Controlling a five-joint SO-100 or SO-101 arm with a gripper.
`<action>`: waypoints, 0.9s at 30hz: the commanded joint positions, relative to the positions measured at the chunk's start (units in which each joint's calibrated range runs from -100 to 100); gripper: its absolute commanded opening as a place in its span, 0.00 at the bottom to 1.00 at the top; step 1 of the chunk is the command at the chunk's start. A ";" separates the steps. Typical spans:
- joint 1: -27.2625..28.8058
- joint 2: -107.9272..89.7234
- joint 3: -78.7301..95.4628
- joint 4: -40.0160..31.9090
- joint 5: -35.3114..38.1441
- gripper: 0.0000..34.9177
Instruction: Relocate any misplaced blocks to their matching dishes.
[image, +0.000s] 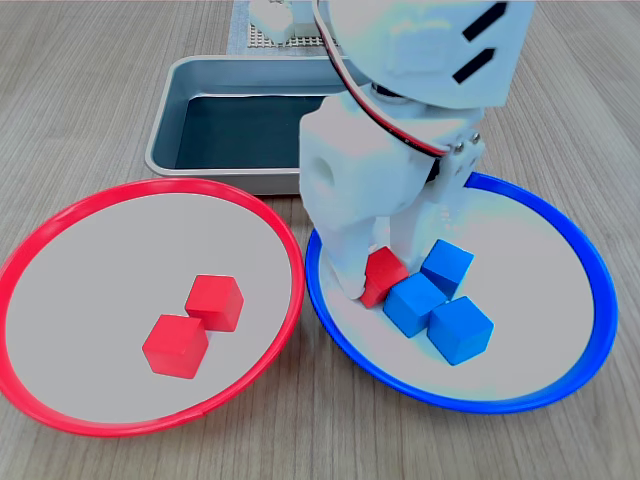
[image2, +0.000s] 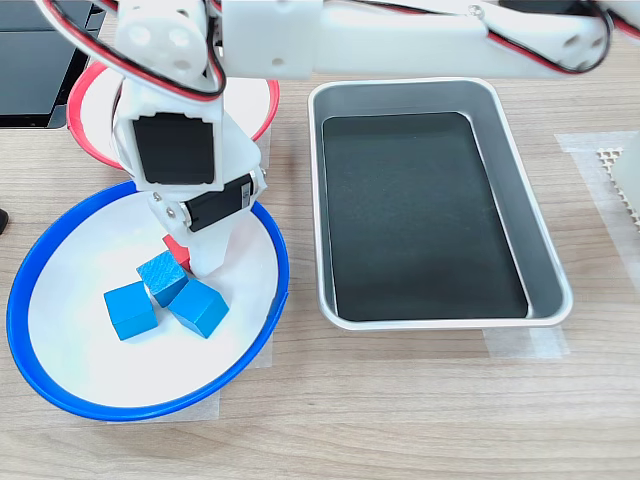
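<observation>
In both exterior views my white gripper (image: 379, 274) (image2: 192, 258) reaches down into the blue-rimmed dish (image: 530, 290) (image2: 70, 350). It is shut on a red block (image: 386, 280) (image2: 176, 250), which sits tilted between the fingers close to the dish floor. Three blue blocks lie right beside it in a tight cluster (image: 414, 304) (image: 447, 265) (image: 461, 329) (image2: 162, 277). Two red blocks (image: 214, 302) (image: 176, 346) touch each other in the red-rimmed dish (image: 100, 260) (image2: 88, 105). In the second exterior view the arm hides most of that dish.
A rectangular grey metal tray (image: 165, 150) (image2: 545, 290) with a dark floor stands behind the dishes in the first exterior view. A white perforated piece (image: 262, 35) (image2: 622, 180) lies beyond it. A black object (image2: 30, 60) sits at the second exterior view's top left.
</observation>
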 joint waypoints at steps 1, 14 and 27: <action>-0.07 -5.39 0.48 0.40 -0.54 0.01; 3.04 -22.53 11.86 -3.73 -4.98 0.01; 18.85 -21.08 16.59 -2.82 -4.30 0.01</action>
